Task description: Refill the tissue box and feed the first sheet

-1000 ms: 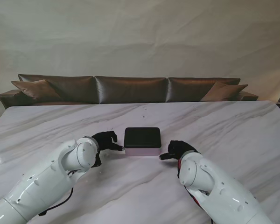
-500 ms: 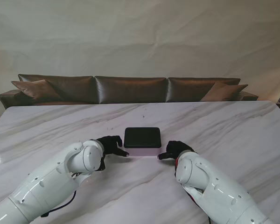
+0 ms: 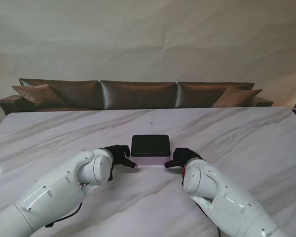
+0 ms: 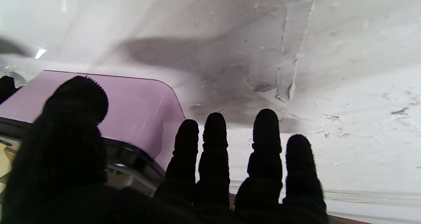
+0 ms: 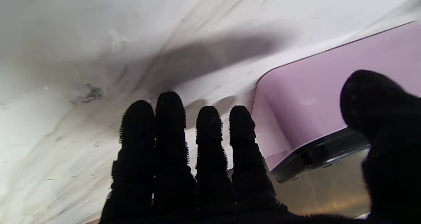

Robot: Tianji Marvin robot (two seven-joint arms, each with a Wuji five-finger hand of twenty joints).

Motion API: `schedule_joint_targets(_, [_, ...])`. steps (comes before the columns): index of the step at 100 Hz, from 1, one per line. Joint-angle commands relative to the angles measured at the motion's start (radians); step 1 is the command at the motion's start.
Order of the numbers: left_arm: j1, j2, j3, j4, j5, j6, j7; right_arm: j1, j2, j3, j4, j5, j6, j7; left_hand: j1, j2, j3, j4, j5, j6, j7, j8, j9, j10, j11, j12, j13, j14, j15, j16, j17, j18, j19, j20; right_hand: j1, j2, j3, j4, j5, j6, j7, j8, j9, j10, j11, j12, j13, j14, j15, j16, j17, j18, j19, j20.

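Nearest you, both white arms come up from the bottom corners and reach in low over the worktop [image 3: 246,133]. Your left hand [image 3: 119,154] sits just off the near left corner of the tissue box [image 3: 150,149], fingers spread and holding nothing. In the left wrist view the thumb [image 4: 77,100] stands across the pink side wall while the four fingers [image 4: 213,132] reach past the corner over bare marble. Whether the thumb is actually touching the wall, I can't tell.

Your right hand [image 3: 181,158] mirrors it at the near right corner, also spread and empty. The right wrist view shows its thumb [image 5: 368,95] against the pink wall and the fingers [image 5: 169,115] clear of the box.

So the box lies between your two hands, slightly farther from you than both, with its long axis running left to right. Neither hand looks clearly nearer; they bracket it about evenly. The dark lid [image 3: 150,144] is on, so the refill looks barely begun. I'd judge the coming move as a two-sided squeeze inward along that long axis, to lift the lid or steady the base.

Beyond the box the marble runs clear to the far edge, then a brown sofa [image 3: 138,94] against a pale drape.
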Motion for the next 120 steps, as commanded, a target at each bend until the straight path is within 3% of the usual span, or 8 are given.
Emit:
schedule_joint_targets(1, [-0.007,-0.014,0.003,0.017,0.000,0.004,-0.003,-0.005,-0.005,-0.007,0.001,0.005,-0.005,0.017,0.018,-0.027,0.013,0.032,0.011,0.025,0.003,-0.017,-0.009,0.022,-0.012,-0.008,-0.006,0.016,-0.005,-0.006,0.000,0.020,0.564,0.008,0.008,-0.026,-0.014,0.004,-0.010,0.007,0.017,-0.009,-0.026,0.012,0.003,-0.012,-0.005,0.000,-0.021,-0.023,-0.010,-0.036,-0.011,0.009])
schedule_joint_targets(55, [-0.054,-0.067,0.064,0.114,-0.063,-0.018,0.073,0.016,-0.029,-0.041,0.028,0.040,-0.010,-0.025,0.014,-0.016,0.018,0.039,0.010,0.036,0.017,-0.023,-0.009,0.031,0.004,-0.008,0.009,0.017,0.018,0.005,0.026,0.017,0.593,0.014,0.047,-0.034,-0.030,-0.008,0.032,0.003,0.034,-0.007,0.009,0.015,0.014,-0.010,0.019,0.001,-0.006,-0.019,0.008,-0.031,0.003,0.016])
schedule_joint_targets(60, [-0.052,-0.069,0.060,0.112,-0.068,-0.024,0.079,0.015,-0.034,-0.042,0.029,0.045,-0.009,-0.038,0.016,-0.009,0.019,0.039,0.016,0.025,0.023,-0.022,0.001,0.031,0.008,-0.007,0.012,0.016,0.020,0.005,0.028,0.016,0.596,0.014,0.061,-0.038,-0.031,-0.010,0.044,0.001,0.040,-0.005,0.021,0.012,0.017,-0.010,0.029,0.001,-0.001,-0.018,0.014,-0.029,0.009,0.017])
schedule_joint_targets(64, [-0.049,-0.070,0.056,0.109,-0.073,-0.031,0.081,0.012,-0.039,-0.042,0.030,0.050,-0.007,-0.049,0.022,-0.004,0.020,0.039,0.020,0.006,0.031,-0.019,0.013,-0.002,0.008,-0.009,0.015,0.015,0.021,0.005,0.030,0.015,0.599,0.014,0.070,-0.041,-0.036,-0.012,0.055,-0.003,0.046,-0.004,0.033,0.012,0.019,-0.009,0.036,0.000,0.002,-0.017,0.019,-0.028,0.014,0.018])
schedule_joint_targets(70, [-0.043,-0.070,0.052,0.102,-0.076,-0.039,0.085,0.007,-0.046,-0.039,0.029,0.058,-0.005,-0.067,0.031,0.008,0.020,0.039,0.026,-0.011,0.045,-0.011,0.029,-0.016,0.008,-0.010,0.021,0.013,0.022,0.004,0.035,0.014,0.605,0.015,0.083,-0.044,-0.042,-0.016,0.075,-0.009,0.056,-0.001,0.053,0.010,0.023,-0.009,0.049,0.000,0.008,-0.016,0.029,-0.026,0.024,0.020])
schedule_joint_targets(82, [-0.022,-0.077,0.034,0.087,-0.066,-0.038,0.121,-0.007,-0.056,-0.028,0.018,0.080,-0.005,-0.092,0.068,0.111,-0.005,0.029,0.064,-0.047,0.084,0.017,0.085,-0.033,0.016,-0.001,0.055,0.013,0.042,0.007,0.067,0.006,0.641,0.019,0.102,-0.046,-0.053,-0.022,0.115,-0.027,0.075,0.005,0.084,0.005,0.026,-0.009,0.070,-0.003,0.015,-0.016,0.040,-0.025,0.037,0.020])
schedule_joint_targets(92, [0.004,-0.086,0.002,0.077,-0.072,-0.043,0.162,-0.020,-0.062,-0.018,0.009,0.089,-0.012,-0.113,0.081,0.156,-0.018,0.027,0.118,-0.079,0.126,0.042,0.143,-0.037,0.029,0.006,0.084,0.019,0.060,0.008,0.094,0.003,0.666,0.020,0.112,-0.049,-0.057,-0.023,0.155,-0.055,0.088,0.009,0.107,0.000,0.026,-0.008,0.089,-0.009,0.023,-0.015,0.052,-0.026,0.047,0.019])
schedule_joint_targets(120, [0.056,-0.083,-0.057,0.013,-0.062,-0.048,0.200,-0.067,-0.072,0.022,-0.054,0.065,-0.026,-0.185,0.104,0.157,-0.024,0.027,0.230,-0.134,0.188,0.084,0.256,-0.051,0.046,0.019,0.151,-0.003,0.085,0.006,0.140,0.001,0.697,0.011,0.117,-0.055,-0.056,-0.025,0.351,-0.181,0.123,0.027,0.238,-0.052,0.024,-0.006,0.173,-0.030,0.037,-0.015,0.091,-0.031,0.079,0.012])
